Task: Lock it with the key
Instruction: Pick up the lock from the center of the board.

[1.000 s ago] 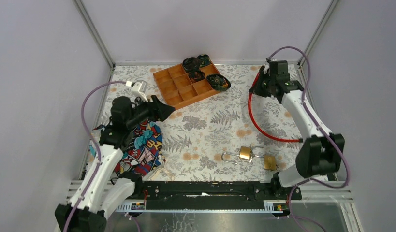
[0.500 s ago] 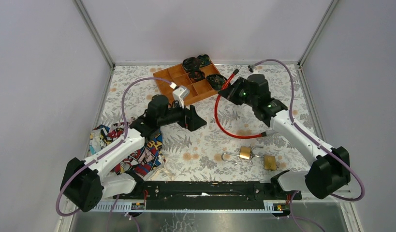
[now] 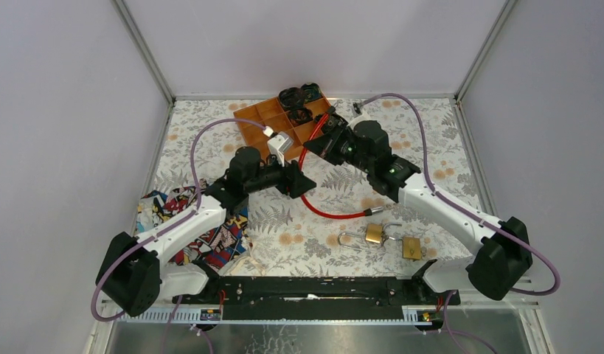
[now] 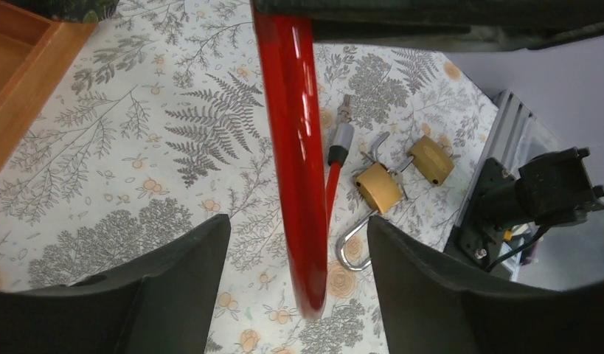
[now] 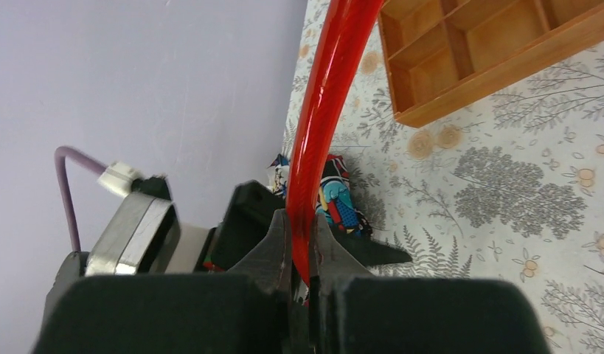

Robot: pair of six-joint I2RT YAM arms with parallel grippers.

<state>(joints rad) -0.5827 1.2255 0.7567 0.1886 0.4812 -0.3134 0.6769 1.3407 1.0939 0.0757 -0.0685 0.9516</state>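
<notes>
1. Toward 5 o'clock on the surface (image 3: pixel 431 155) lie an open-shackled brass padlock (image 3: pixel 373 233) and a second padlock (image 3: pixel 411 247); I cannot pick out a key.
2. My right pincer (image 5: pixel 302 247) is clamped on the red cable (image 4: pixel 291 110), holding it up toward 12 o'clock.
3. My left pincer (image 4: pixel 297 243) stands wide, with the cable passing between its fingers, seemingly untouched.
4. Risk, as I judge it: the cable's metal end (image 4: pixel 341 138) lies just beside the padlocks, so dragging it could knock them askew; the close arms could also collide.
</notes>
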